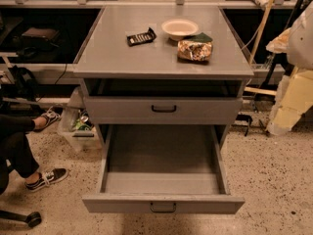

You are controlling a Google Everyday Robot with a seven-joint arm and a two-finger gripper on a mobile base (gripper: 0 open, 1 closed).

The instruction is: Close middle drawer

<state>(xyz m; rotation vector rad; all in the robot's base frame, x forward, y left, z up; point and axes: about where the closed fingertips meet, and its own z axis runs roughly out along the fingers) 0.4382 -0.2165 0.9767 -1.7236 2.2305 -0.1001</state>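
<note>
Middle drawer (164, 160) stands pulled far out past the front edge of the surface (117, 58), its grey inside bare. One other drawer (122, 109) sits above it, just under that edge, making two drawers in all. The pincer (292, 102) hangs beyond the surface's right edge; it is fully open. Toward the back right corner lie one snack bag (194, 50), one bowl (180, 28) and, left of the bowl, one dark bar (141, 36).

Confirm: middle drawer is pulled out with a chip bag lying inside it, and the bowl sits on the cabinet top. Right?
Not quite. The middle drawer is pulled out, but its inside is bare. The chip bag lies on the cabinet top, beside the bowl. The camera view shows this. The gripper is in view.
</note>
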